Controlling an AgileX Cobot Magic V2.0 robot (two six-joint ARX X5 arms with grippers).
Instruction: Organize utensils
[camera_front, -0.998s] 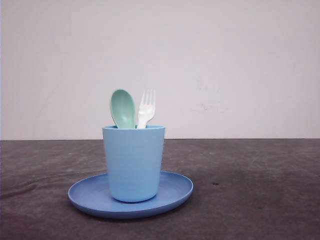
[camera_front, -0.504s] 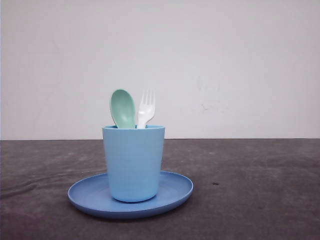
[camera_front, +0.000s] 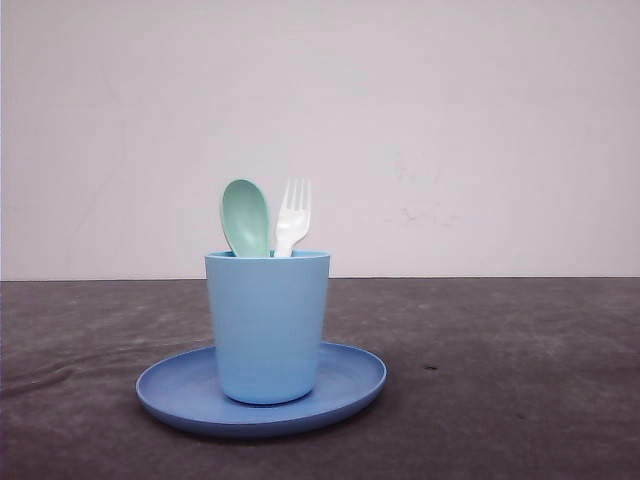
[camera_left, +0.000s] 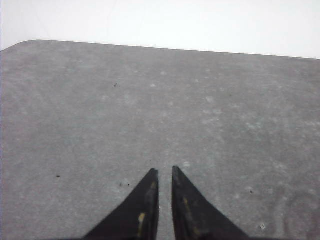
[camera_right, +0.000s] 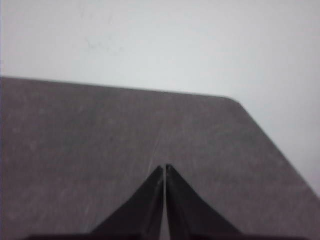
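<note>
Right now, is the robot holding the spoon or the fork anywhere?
No. Both grippers, left and right, are shut on nothing. The spoon and fork stand in the cup.

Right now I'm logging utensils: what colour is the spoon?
Mint green; the front view shows the spoon best.

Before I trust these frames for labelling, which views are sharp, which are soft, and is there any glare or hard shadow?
Front view: sharp, even light, no glare; the cup with spoon and fork casts only a faint shadow on the plate. Left wrist view: table grain fairly crisp, left gripper dark. Right wrist view: noticeably soft, right gripper and table edge blurred.
</note>
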